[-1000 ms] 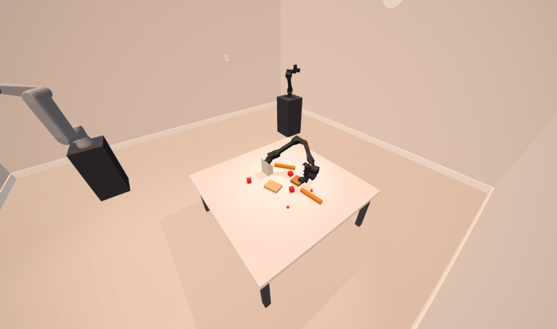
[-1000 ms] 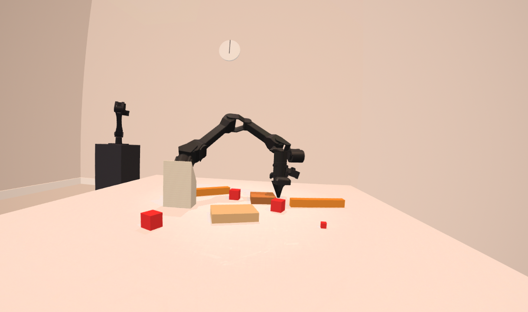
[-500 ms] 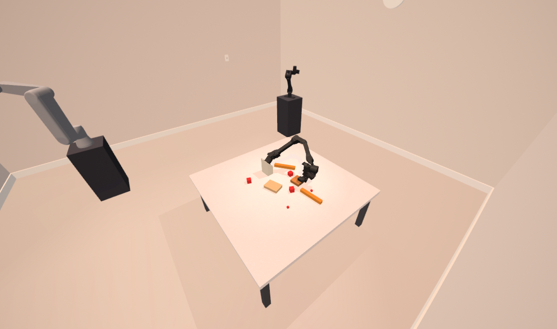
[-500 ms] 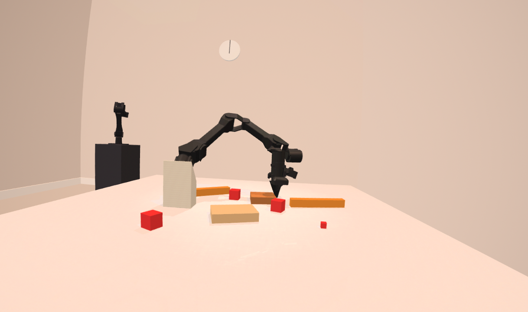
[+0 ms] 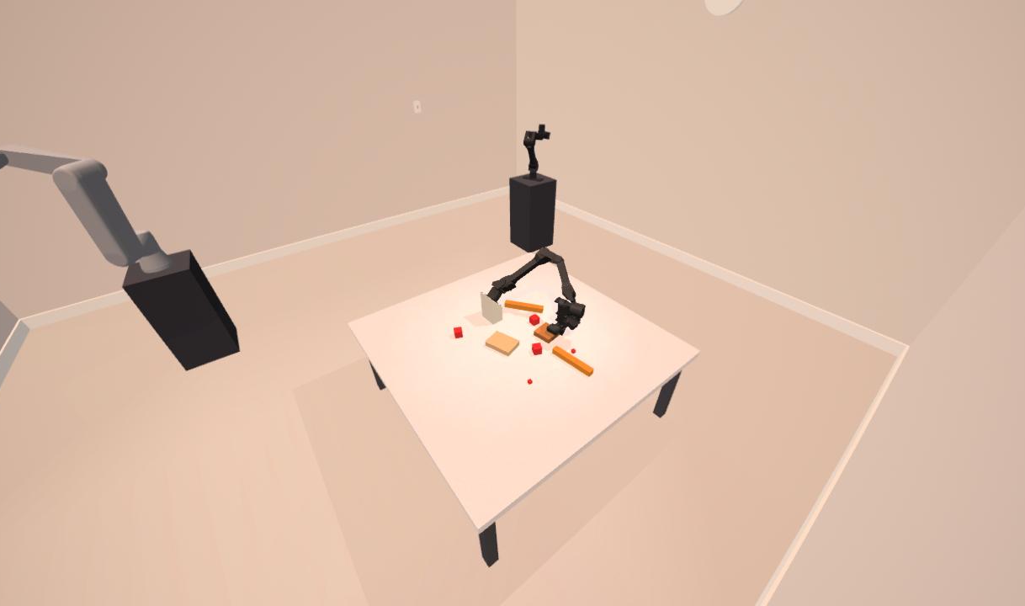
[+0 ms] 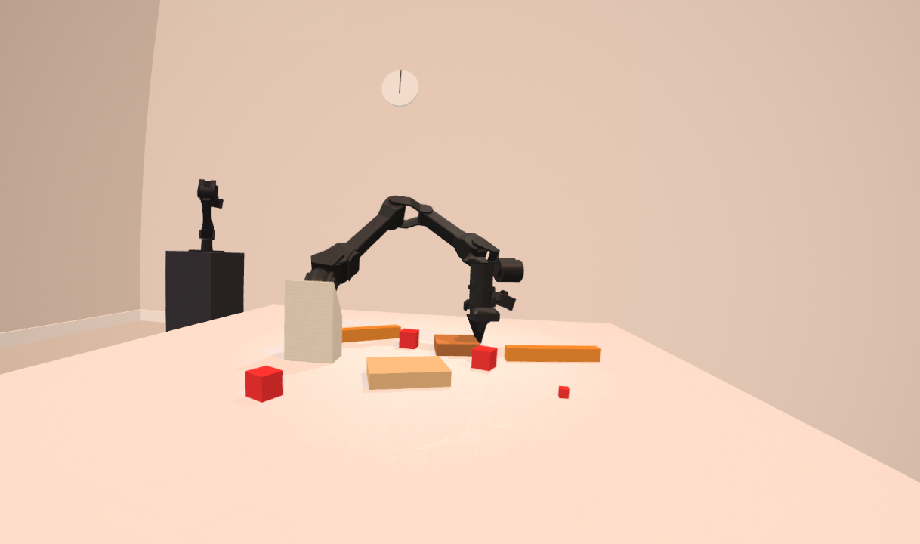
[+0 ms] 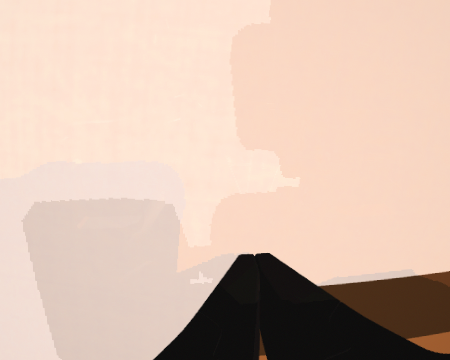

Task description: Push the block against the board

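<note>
The square block (image 5: 543, 332) (image 6: 455, 345) (image 7: 395, 306) is darker orange-brown and lies flat. The board (image 5: 501, 342) (image 6: 408, 374) is light tan, larger, and also flat. A gap separates it from the block, and it is out of the wrist view. My gripper (image 6: 479, 341) (image 7: 253, 268) is shut and empty, pointing down. Its tips are low at the block's far right end in the exterior view, and the block shows right of and behind the fingers in the wrist view. Whether the tips touch the block cannot be told. In the top view the hand hides the tips and part of the block.
One red cube (image 5: 536, 348) (image 6: 484, 358) lies near the block, another (image 5: 533, 320) (image 6: 409, 338) behind the gap, a third (image 5: 458, 332) (image 6: 263, 384) left of the board. Orange bars (image 5: 523, 305) (image 5: 572, 360) and an upright pale panel (image 5: 491, 308) (image 6: 311, 321) stand around.
</note>
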`<state>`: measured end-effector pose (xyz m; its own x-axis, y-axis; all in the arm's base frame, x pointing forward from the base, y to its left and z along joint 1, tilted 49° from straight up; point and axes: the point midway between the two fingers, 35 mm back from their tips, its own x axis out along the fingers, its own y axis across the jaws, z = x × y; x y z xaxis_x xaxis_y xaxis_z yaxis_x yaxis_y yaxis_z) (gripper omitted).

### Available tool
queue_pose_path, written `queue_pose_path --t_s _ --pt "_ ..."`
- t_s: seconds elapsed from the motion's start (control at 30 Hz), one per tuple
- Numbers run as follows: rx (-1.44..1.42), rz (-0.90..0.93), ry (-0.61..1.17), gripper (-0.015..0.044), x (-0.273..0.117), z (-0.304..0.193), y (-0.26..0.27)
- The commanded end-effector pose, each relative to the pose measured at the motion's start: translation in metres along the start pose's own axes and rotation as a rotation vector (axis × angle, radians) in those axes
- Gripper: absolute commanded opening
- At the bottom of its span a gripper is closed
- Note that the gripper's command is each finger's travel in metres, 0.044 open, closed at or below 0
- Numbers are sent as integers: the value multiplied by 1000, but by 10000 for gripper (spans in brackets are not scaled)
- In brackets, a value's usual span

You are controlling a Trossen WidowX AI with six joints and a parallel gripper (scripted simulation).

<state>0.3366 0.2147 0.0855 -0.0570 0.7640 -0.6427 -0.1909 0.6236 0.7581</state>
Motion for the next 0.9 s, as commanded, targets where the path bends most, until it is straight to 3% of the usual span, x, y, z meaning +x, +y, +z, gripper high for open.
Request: queue_pose_path --t_s 0.0,0.87 --pt "14 -6 11 0 2 -6 -3" --pt "15 -6 11 0 2 -23 -3"
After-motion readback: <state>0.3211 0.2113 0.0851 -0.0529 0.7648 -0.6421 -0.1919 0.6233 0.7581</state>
